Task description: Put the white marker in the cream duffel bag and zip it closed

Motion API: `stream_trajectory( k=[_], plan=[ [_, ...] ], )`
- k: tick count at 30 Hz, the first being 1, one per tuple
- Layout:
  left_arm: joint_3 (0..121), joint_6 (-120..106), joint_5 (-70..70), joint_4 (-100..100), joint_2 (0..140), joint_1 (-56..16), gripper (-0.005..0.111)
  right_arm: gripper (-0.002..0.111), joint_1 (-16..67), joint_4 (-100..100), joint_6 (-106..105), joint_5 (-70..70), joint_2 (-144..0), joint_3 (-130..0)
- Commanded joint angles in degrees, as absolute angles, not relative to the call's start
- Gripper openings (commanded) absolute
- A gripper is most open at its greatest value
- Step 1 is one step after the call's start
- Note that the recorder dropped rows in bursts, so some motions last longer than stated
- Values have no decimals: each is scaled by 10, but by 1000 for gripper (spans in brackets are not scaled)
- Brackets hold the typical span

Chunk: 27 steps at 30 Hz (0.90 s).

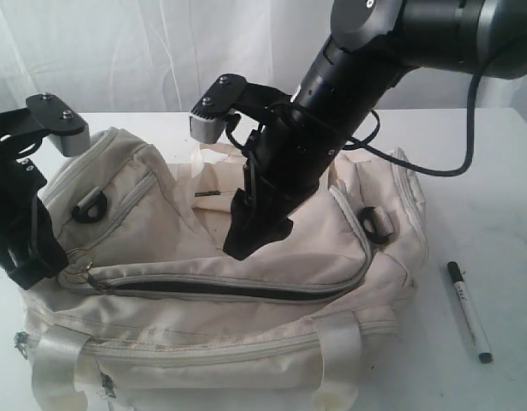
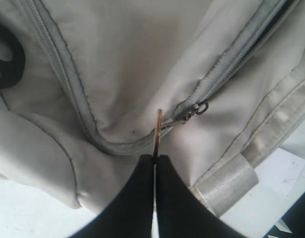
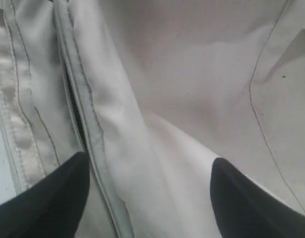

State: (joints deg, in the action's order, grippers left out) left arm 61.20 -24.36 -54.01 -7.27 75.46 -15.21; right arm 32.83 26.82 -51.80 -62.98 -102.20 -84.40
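The cream duffel bag (image 1: 246,342) fills the middle of the table, and its long top zipper (image 1: 220,291) gapes as a dark slit. On the table to the right of the bag lies the white marker (image 1: 468,312), black cap at the far end. My left gripper (image 1: 42,267) (image 2: 155,157) is at the bag's left end, shut on the metal ring zipper pull (image 2: 158,128) (image 1: 78,259). My right gripper (image 1: 256,235) (image 3: 150,166) is down over the bag's top, open, with a ridge of cream fabric (image 3: 162,148) between its fingers and the zipper (image 3: 78,116) beside one fingertip.
Black buckles (image 1: 90,205) (image 1: 376,224) sit on the bag's top at either end. Webbing handles (image 1: 57,360) (image 1: 338,351) hang over the near side. The right arm's cable (image 1: 434,167) loops above the bag's right end. A white curtain hangs behind the table.
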Motion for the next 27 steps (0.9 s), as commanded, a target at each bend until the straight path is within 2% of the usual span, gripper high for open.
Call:
stream_trajectory(
  k=[1,27],
  plan=[
    [608,-242,-551,-81,749,-150,0,64,337,262,-522,-620,-1043,-846],
    [608,-244,-549,-83,749,-150,0,64,361,286,-490,-641,-1073,-846]
  ],
)
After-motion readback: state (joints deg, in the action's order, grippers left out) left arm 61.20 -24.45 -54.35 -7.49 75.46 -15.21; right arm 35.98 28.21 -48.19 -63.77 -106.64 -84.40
